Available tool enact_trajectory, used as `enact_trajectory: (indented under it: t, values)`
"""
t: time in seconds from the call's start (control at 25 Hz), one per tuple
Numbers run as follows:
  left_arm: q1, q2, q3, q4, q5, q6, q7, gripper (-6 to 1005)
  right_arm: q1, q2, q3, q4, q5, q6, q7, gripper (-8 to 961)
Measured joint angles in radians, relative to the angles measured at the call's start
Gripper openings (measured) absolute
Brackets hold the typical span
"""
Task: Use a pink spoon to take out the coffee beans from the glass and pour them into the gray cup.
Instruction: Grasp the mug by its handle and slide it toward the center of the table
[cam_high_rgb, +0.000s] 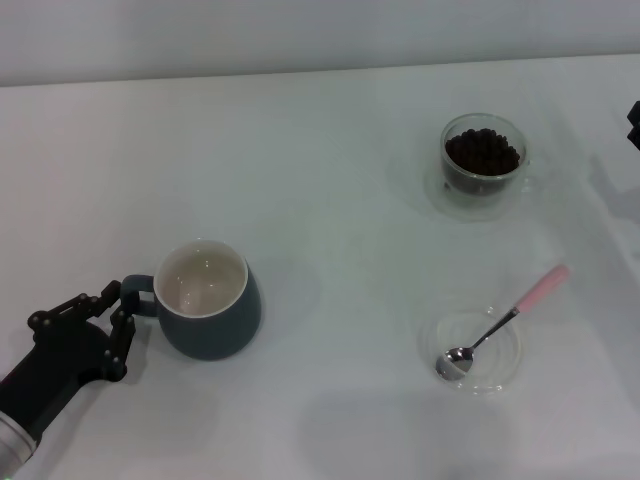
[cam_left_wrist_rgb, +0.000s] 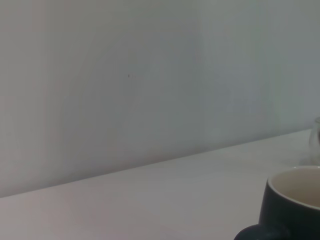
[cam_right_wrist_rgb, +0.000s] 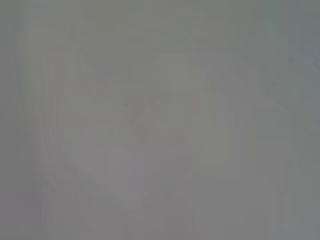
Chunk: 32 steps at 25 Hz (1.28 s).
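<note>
1. My left gripper (cam_high_rgb: 113, 312) is closing at the loop handle of the rounded blue-gray ceramic mug (cam_high_rgb: 207, 299)
2. The pink-handled metal teaspoon (cam_high_rgb: 500, 325) rests in a shallow clear saucer (cam_high_rgb: 505, 365), near the bean-filled clear glass (cam_high_rgb: 484, 160)
3. Nudging the mug risks shifting my pouring target

We see only a dark sliver of the right gripper (cam_high_rgb: 634, 125) at the head view's right edge — its fingers are out of frame. The right wrist view is a featureless gray blur, so we make out nothing there. In the left wrist view the cup (cam_left_wrist_rgb: 292, 207) is cut by the picture's edges, showing only part of the rim and handle, and the glass (cam_left_wrist_rgb: 316, 145) is a faint sliver. The left gripper (cam_high_rgb: 112, 318) sits by the cup's handle — whether it touches, we cannot tell.
</note>
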<state>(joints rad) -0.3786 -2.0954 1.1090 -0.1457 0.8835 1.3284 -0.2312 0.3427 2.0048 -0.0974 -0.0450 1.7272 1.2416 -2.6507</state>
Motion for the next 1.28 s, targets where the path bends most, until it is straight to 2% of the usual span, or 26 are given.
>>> enact_trajectory:
  t: [0.28,0.52,1.28]
  values:
    - [-0.001,0.000,0.000,0.005,0.000,-0.001,0.000,180,-0.002,0.000,0.003,0.003,0.000,0.008,0.000,854]
    - [-0.023,0.000,0.001,0.002,0.023,-0.001,-0.001,116,0.000,0.000,0.001,0.004,0.000,0.009,0.000,853]
    - [-0.198,-0.004,0.002,0.008,0.217,-0.098,-0.080,105,0.003,0.000,0.001,0.005,0.000,0.013,0.000,853]
